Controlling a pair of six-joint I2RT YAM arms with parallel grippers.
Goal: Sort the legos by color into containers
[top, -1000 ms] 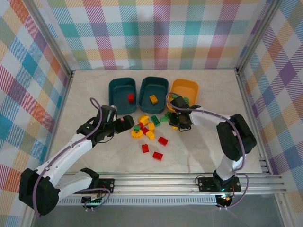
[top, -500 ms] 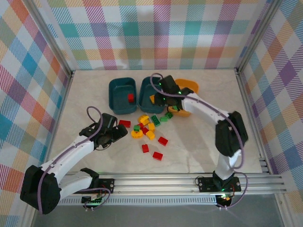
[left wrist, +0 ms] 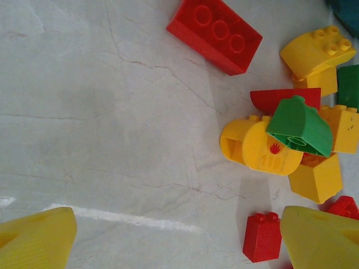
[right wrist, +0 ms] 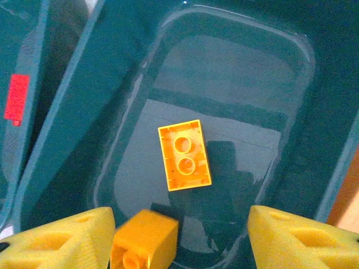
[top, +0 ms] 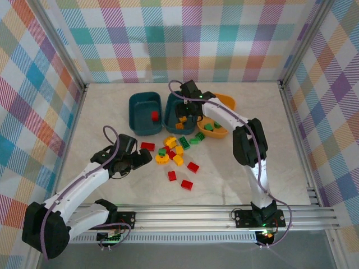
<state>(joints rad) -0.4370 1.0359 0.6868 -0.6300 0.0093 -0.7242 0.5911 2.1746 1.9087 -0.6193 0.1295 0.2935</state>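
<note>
Sorting early: a few legos binned, most loose
Right gripper (right wrist: 180, 231) fingers wide over the middle teal tub (right wrist: 224, 84): 1 yellow brick (right wrist: 185, 156) flat ahead of them, a 2nd yellow brick (right wrist: 145, 240) below them, ungripped. Left gripper (left wrist: 179, 242) wide, empty, pile (left wrist: 291, 134) ahead of its fingers. 1 red brick (top: 155, 116) in the left teal tub (top: 136, 104), greens (top: 208, 126) in the orange tub (top: 225, 101). Glossy studded plastic, smooth rounded tubs

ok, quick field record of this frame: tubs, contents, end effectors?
left teal tub: one red brick
middle teal tub: two yellow bricks, one lying flat
orange tub: green bricks
loose pile: red, yellow, green bricks on the table
left end effector: open, low over the table beside the pile
right end effector: open above the middle tub, second yellow brick unclamped below it
</note>
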